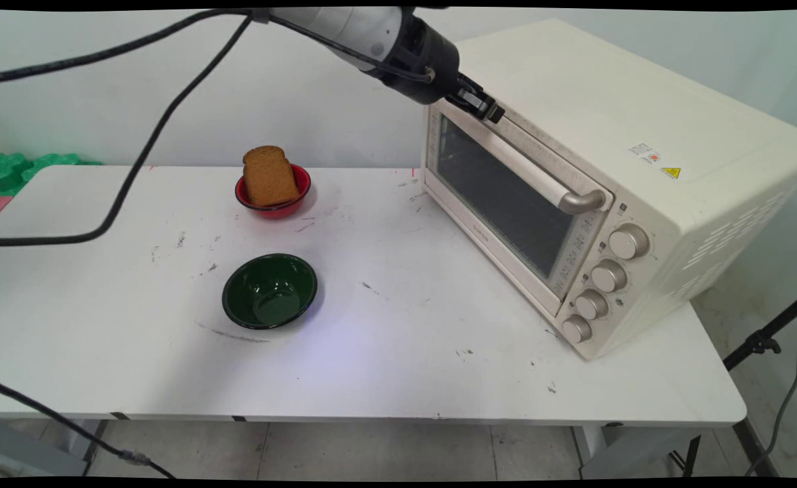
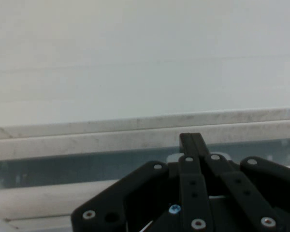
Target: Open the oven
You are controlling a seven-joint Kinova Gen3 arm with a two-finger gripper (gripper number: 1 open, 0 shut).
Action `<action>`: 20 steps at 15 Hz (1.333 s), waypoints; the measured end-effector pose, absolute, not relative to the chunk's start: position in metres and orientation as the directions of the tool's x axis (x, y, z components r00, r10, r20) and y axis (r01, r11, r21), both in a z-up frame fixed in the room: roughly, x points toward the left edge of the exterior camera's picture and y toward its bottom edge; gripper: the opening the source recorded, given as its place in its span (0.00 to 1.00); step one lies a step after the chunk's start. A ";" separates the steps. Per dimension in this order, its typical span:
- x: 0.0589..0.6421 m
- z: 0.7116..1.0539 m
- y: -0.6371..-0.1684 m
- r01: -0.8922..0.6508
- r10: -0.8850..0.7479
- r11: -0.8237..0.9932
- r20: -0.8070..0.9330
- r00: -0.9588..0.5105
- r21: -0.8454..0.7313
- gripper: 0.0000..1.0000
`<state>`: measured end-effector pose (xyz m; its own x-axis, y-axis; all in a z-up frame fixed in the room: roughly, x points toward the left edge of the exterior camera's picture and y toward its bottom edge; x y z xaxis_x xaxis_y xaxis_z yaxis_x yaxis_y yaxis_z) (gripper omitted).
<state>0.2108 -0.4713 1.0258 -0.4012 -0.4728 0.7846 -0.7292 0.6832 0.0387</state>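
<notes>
While the gripper [image 1: 483, 105] presses at the oven's top front edge — fingers closed together, nothing held.

Boxy cream toaster oven [image 1: 642, 135], matte metal, glass door shut, tubular handle [image 1: 541, 173], four round knobs, stands on the scuffed white table [image 1: 405, 352]. Well apart to its left — glossy dark green bowl [image 1: 270, 291], round; behind it a red bowl [image 1: 300, 193] with a brown bread slice [image 1: 268, 176] leaning inside.

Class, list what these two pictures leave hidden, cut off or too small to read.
- Oven interior: main view, dark door glass hides it.
- Dial markings and top sticker: main view, too small.
- Red bowl contents beneath the bread slice: main view.
- Green items: main view, cut off by left edge.
</notes>
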 end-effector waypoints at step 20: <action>0.227 1.000 -0.461 -0.717 -0.471 0.695 0.725 -0.502 -0.045 0.00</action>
<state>0.2275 -0.4607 1.0001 -0.5021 -0.4707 0.7255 -0.7173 0.6953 -0.0452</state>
